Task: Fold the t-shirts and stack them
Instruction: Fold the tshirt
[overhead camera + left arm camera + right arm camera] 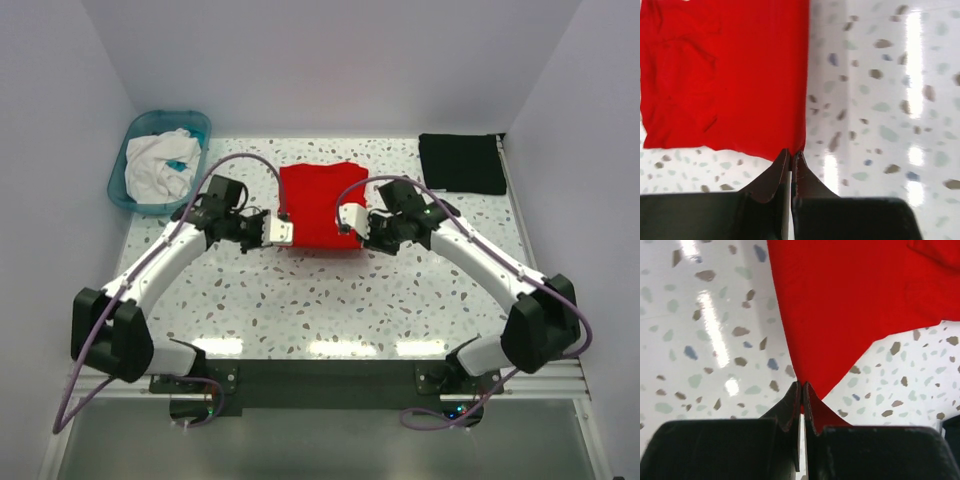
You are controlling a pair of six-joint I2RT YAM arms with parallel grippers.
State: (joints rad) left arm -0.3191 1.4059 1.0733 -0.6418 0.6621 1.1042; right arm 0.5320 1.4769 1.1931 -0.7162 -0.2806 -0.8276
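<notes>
The red t-shirt [318, 205] lies with its near edge lifted at the centre of the speckled surface [330, 300] in the top view. The left end effector [791, 155] is clamped on its lower-left corner and the right end effector [802, 387] on its lower-right corner, probably so both corners can be carried over evenly in one fold. The black t-shirt [461, 163], a folded rectangle, lies at upper right, a likely stacking spot.
</notes>
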